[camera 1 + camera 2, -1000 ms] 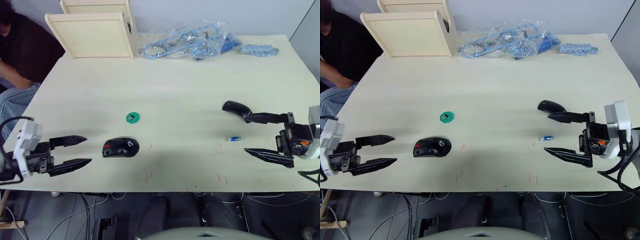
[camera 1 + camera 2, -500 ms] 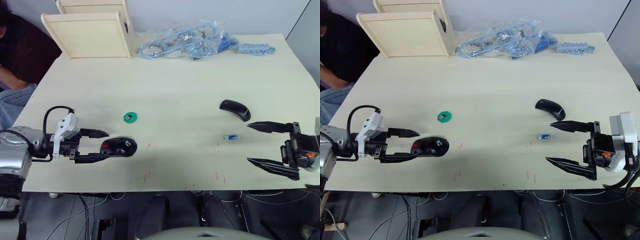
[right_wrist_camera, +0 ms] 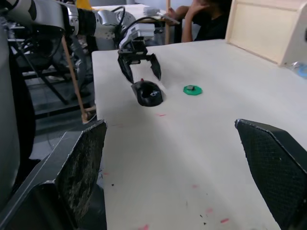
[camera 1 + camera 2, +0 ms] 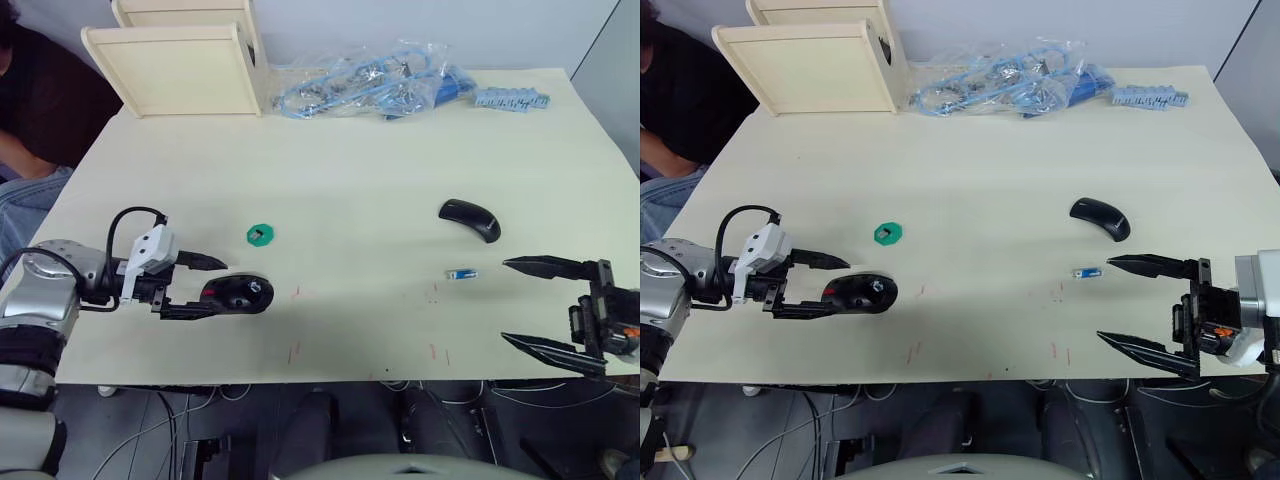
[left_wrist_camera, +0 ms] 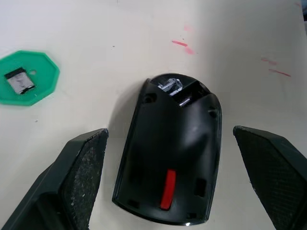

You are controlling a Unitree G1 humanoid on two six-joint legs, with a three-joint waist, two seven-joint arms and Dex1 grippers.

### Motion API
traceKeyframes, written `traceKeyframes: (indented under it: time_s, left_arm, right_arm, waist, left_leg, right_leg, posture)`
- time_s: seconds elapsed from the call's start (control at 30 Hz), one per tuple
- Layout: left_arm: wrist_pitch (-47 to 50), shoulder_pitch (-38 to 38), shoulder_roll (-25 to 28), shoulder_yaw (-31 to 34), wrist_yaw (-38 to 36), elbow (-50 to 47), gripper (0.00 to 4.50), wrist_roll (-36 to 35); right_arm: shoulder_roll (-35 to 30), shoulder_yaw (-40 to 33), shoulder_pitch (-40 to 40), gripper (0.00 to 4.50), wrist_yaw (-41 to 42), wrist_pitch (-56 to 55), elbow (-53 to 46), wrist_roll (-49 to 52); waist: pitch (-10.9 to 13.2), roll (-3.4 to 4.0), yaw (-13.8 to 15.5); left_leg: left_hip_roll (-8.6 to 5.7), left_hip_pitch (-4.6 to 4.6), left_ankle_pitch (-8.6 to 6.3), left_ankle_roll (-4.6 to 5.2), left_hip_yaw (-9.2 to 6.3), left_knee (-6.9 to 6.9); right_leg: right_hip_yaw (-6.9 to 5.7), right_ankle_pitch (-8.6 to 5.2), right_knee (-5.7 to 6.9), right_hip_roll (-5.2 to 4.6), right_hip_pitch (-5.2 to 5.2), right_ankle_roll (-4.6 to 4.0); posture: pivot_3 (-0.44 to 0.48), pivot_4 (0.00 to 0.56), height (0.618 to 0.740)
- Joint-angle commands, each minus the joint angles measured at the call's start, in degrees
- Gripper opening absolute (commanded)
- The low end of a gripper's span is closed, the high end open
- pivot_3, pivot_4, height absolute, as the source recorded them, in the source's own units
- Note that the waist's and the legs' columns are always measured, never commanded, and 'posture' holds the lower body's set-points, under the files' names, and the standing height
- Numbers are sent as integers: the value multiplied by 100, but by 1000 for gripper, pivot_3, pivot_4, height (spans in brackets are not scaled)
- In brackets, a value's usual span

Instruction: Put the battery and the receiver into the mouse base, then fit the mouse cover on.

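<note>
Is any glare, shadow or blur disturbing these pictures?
Left wrist view: the left tool's fingers look blurred, the mouse base sharp, casting a soft shadow. Right eye view: even light, faint sheen on the mouse cover. Right wrist view: near fingers blurred.

Head stereo pair looks forward and down from above the near edge of the pale cream table [image 4: 340, 170], covering its whole top; left wrist camera sits close above the black oval mouse base [image 5: 170, 153]; right wrist camera looks low across the table, sharing that base [image 3: 147, 92] at distance.
</note>
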Motion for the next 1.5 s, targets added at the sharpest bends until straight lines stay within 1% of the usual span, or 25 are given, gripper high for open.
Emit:
traceKeyframes:
  time_s: [0.03,0.27,0.53,0.73,1.13,1.17,1.27,1.4,1.47,1.5]
  left_arm:
    - [-208,-177,-6,-88,-277,102,4448,9]
    - [-530,-490,-178,-427,-277,348,4448,198]
    - [-752,-661,-325,-593,-277,612,4448,304]
    - [-873,-673,-399,-645,-277,702,4448,338]
    - [-1040,-646,-501,-522,-277,823,4448,395]
    - [-1058,-639,-500,-524,-277,832,3952,401]
    - [-1028,-606,-499,-501,-277,796,3012,362]
    - [-987,-497,-446,-407,-277,631,2992,277]
    - [-773,-321,-386,-204,-277,266,2992,82]
    - [-600,-200,-377,-41,-211,14,2992,95]
  right_arm:
    - [27,-208,64,4500,3,-142,-224,79]
    - [13,-246,220,4500,-91,-111,-336,201]
    - [-15,-391,409,4500,-156,-83,-480,319]
    - [-31,-434,450,4500,-191,-93,-487,337]
    - [-41,-409,419,4500,-191,-120,-445,302]
    - [-39,-405,416,4500,-194,-120,-447,300]
    - [-42,-402,416,4500,-193,-117,-446,295]
    - [-46,-390,425,4500,-189,-109,-443,284]
    - [-43,-371,416,4500,-193,-112,-420,262]
    - [-40,-364,408,4500,-192,-117,-402,250]
  waist:
    - [0,0,2]
    - [0,-1,4]
    - [-1,-4,-1]
    - [-1,-4,3]
    - [-1,-5,3]
    - [-1,-5,3]
    - [-1,-5,3]
    - [-1,-5,1]
    - [-1,-5,-5]
    - [-1,-5,-5]
  left_leg:
    - [0,1,0,0,4,1]
    - [0,0,0,0,6,4]
    - [0,1,0,0,9,5]
    - [0,1,0,0,10,6]
    - [0,1,0,1,9,6]
    - [0,1,0,1,10,6]
    - [0,2,0,1,10,6]
    - [0,2,0,1,10,6]
    - [0,2,0,1,9,6]
    - [2,2,0,1,6,6]
  right_leg:
    - [0,0,1,0,1,0]
    - [2,0,1,1,1,0]
    - [3,0,2,2,1,0]
    - [4,0,3,2,1,0]
    - [3,0,4,2,1,0]
    - [3,0,4,2,1,0]
    - [3,0,4,2,2,0]
    - [4,0,5,2,2,1]
    - [5,0,5,2,2,1]
    - [7,0,4,2,1,1]
  posture:
    - [0,150,740]
    - [0,150,740]
    - [0,150,740]
    - [0,150,740]
    - [0,150,740]
    - [0,150,740]
    - [0,150,740]
    - [0,150,740]
    - [0,150,740]
    - [0,150,740]
